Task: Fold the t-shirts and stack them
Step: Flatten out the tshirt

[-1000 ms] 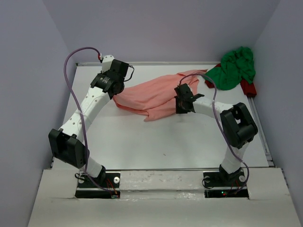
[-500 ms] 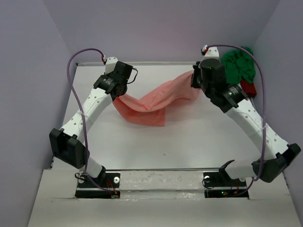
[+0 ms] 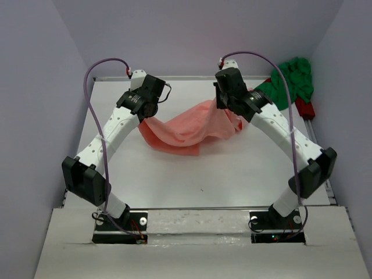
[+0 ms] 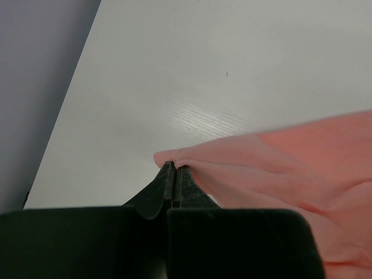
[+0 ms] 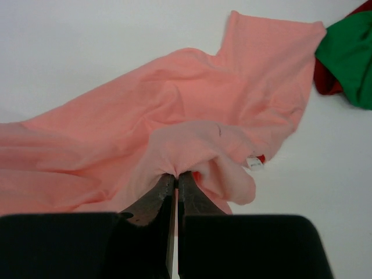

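1. While both arms pinch it, the salmon pink t-shirt sags between them over the far half of the table. The left gripper is clamped on its left edge, and the right gripper is closed on a bunch of its right part.
2. Two t-shirts and two grippers show.
3. The green t-shirt lies crumpled in the far right corner on a red item, clear of both grippers.

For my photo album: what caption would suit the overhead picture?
Left gripper and right gripper pinch the pink t-shirt, sagging between them; the green t-shirt lies crumpled in the far right corner.
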Robot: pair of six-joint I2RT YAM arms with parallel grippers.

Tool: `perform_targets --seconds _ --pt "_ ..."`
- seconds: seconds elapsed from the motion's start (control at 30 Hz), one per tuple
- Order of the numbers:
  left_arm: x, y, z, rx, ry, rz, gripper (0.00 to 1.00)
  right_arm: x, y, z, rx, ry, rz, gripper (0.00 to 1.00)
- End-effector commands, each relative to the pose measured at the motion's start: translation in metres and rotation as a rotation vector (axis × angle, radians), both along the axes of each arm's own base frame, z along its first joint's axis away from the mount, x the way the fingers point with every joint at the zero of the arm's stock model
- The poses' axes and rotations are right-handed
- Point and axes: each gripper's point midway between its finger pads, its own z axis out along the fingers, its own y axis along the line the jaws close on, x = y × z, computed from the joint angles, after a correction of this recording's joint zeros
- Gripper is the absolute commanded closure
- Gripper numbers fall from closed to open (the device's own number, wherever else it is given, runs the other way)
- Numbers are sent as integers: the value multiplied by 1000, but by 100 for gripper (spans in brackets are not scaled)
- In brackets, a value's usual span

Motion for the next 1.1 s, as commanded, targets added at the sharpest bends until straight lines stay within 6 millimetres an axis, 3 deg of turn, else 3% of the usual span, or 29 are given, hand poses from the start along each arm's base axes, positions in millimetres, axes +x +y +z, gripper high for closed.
perform_targets --seconds 0.0,0.03,0.07,0.1,0.13,0.17,0.2,0.27,0.37,0.5,0.6,0.8,0.83,0.9,0.93,1.0,1.03,1.07 --pt "3 5 11 25 -31 39 100 60 18 -39 1 83 18 100" --pt "4 4 12 22 -32 34 100 72 20 -51 5 110 23 100" --pt "4 4 12 20 -33 32 100 86 19 -45 5 96 7 100" --pt "5 4 13 20 -35 32 100 95 15 -70 -26 137 -15 100" --pt "5 4 12 28 -30 28 100 108 14 -64 -27 126 -29 100" --pt "5 4 13 31 -30 29 100 124 9 -97 -43 191 -40 100" --pt "5 5 12 37 -28 29 100 132 8 -94 -19 196 -44 100" --pt "6 6 10 48 -26 29 100 145 1 -120 0 247 -55 100" --pt "8 4 4 55 -11 18 100 153 -8 -135 -10 267 -73 100" --pt "12 -3 -1 29 -7 -5 100 155 0 -158 -19 315 17 100" --pt "15 -5 -4 28 -2 -9 100 157 6 -164 -22 324 64 100" --pt "16 -7 -6 25 -1 -12 100 150 24 -144 45 302 169 100" --pt "16 -7 -7 27 2 -12 100 143 35 -126 42 269 191 100" --pt "15 -6 -9 26 4 -8 100 130 32 -106 -29 221 125 100" --pt "15 -5 -9 28 6 -7 100 131 23 -106 -53 217 79 100" --pt "11 -4 -7 26 3 2 100 111 11 -78 -77 164 -21 100" --pt "10 -3 -7 25 5 4 100 97 2 -88 -114 182 -56 100" --pt "7 -3 -6 21 5 8 100 83 -10 -44 -112 69 -114 100"
